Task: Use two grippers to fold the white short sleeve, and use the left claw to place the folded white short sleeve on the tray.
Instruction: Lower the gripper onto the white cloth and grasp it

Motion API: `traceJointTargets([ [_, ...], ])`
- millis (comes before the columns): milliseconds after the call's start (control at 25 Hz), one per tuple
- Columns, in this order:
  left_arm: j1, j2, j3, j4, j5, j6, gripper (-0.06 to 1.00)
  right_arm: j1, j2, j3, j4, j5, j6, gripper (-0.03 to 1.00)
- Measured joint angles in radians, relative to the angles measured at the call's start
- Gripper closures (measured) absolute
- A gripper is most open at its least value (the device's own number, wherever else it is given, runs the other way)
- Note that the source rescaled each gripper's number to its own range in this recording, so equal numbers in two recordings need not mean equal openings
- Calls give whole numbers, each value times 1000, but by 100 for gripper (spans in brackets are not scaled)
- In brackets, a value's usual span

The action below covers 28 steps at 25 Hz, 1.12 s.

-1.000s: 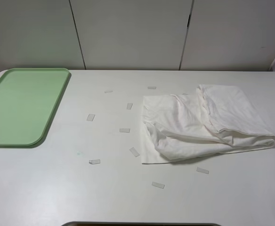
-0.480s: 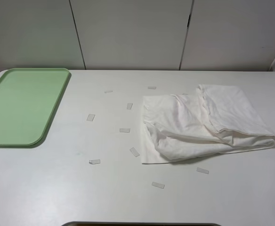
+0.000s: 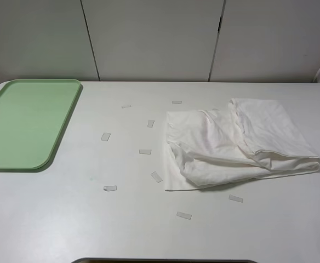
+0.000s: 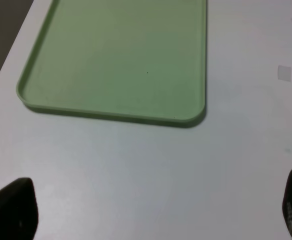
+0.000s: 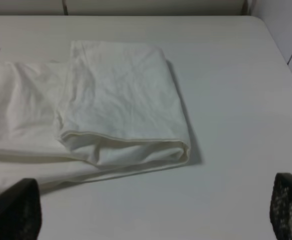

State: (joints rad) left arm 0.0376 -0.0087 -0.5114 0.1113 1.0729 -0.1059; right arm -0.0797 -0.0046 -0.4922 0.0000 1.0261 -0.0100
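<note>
The white short sleeve lies crumpled and partly folded on the right half of the white table; it also shows in the right wrist view. The pale green tray lies bare at the far left, and its near corner shows in the left wrist view. Neither arm shows in the exterior high view. My left gripper is open and empty above the bare table just short of the tray. My right gripper is open and empty, above the table in front of the shirt's folded edge.
Several small pale tape strips are scattered on the table between tray and shirt. Two show in the left wrist view. Grey wall panels stand behind the table's far edge. A dark edge runs along the table's front.
</note>
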Motion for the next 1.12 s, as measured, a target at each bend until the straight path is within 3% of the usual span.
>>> traceJointTargets([
  [1120, 0, 0, 0, 0, 0, 0, -4, 0, 0, 1, 0, 0, -1, -3],
])
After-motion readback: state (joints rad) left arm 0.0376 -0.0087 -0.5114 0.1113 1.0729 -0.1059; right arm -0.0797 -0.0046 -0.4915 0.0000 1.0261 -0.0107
